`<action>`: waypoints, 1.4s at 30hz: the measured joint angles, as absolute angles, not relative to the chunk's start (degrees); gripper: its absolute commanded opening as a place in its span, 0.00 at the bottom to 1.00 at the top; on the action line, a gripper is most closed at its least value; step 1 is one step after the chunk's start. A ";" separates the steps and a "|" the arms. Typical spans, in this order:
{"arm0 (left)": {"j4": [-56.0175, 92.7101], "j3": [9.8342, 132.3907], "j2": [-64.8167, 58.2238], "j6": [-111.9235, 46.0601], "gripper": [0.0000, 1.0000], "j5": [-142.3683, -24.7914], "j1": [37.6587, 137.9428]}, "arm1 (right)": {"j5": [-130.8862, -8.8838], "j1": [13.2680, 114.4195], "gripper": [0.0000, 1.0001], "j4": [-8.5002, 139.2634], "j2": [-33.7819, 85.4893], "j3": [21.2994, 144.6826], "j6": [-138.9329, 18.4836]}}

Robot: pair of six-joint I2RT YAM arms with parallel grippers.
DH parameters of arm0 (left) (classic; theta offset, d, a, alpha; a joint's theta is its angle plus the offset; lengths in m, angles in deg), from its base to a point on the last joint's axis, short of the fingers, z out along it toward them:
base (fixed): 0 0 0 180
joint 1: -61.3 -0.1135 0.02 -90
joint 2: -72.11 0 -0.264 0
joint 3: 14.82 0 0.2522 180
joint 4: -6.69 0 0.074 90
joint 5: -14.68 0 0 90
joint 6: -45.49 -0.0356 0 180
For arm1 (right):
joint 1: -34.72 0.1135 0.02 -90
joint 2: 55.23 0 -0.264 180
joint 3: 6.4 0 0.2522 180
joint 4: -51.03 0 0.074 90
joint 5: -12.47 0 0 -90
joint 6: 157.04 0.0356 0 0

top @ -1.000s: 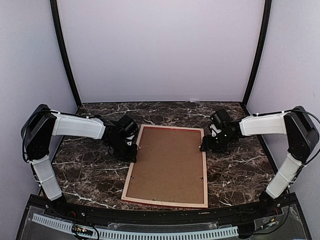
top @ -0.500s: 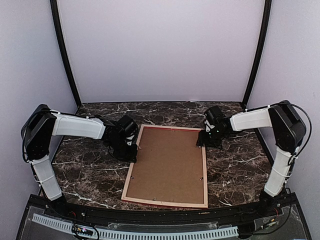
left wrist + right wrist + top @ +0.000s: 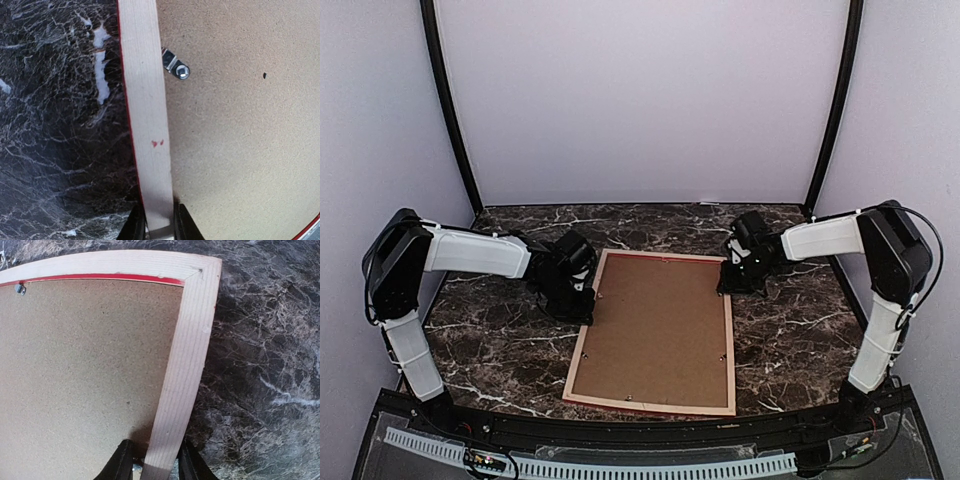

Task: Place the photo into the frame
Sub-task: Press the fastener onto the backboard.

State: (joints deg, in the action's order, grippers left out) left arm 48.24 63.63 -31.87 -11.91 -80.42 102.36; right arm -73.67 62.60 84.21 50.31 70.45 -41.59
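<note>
Wood frame [image 3: 650,405] lies face-down; left gripper [image 3: 159,225] pinches its rail, right gripper [image 3: 155,460] has slid toward the far corner, straddling rail, clamp unclear, likely working the clip there.

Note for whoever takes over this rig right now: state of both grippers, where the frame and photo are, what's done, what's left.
Left gripper: shut on the left rail of the frame.
Right gripper: straddles the right rail near the far corner; cannot tell if it is clamped.
Frame lies face down on the table, with the brown backing board seated in it.
Photo: not in view; cannot tell if it is under the board.
Left: confirm the photo is inside; if not, lift the board out and load it.
</note>
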 measured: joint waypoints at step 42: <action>46.82 62.58 -31.26 -10.75 0.29 -80.12 102.88 | -64.51 59.32 0.60 90.81 44.50 70.12 -47.73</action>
State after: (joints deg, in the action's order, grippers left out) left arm 46.82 62.58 -31.26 -10.75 -80.12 102.88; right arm -64.51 59.32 90.81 44.50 70.12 -47.73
